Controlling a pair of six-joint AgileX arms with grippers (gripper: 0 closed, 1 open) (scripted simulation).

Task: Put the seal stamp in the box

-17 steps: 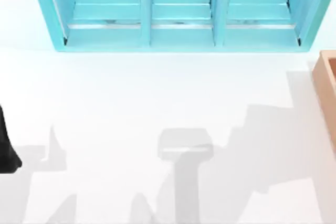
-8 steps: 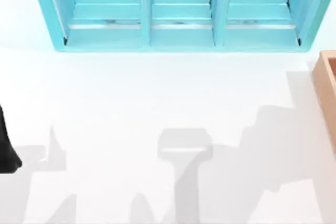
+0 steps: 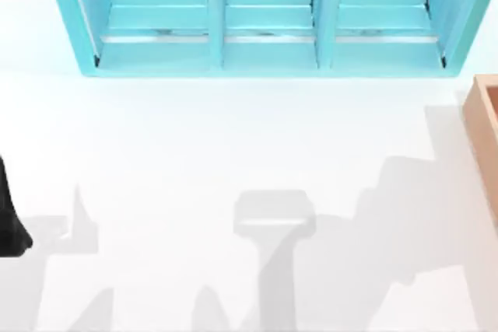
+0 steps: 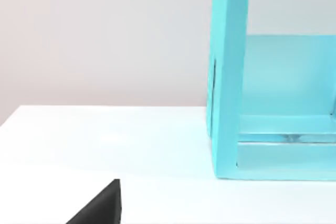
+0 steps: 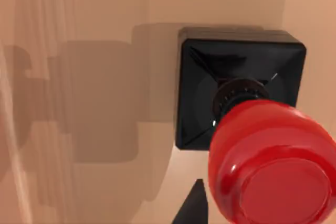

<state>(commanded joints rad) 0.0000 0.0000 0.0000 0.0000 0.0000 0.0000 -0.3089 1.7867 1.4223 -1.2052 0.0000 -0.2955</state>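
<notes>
Shadows at the top view's lower right are shifting slightly; our glossy black-based, red-knobbed seal stamp (image 5: pixel 239 90) is sitting upright on the tan wooden box (image 5: pixel 94 103) floor. Claw state: we cannot tell. We're holding the right arm about still.

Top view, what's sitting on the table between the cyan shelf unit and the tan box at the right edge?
Nothing: in the top view only bare white table separates the shelf unit from the box.
</notes>
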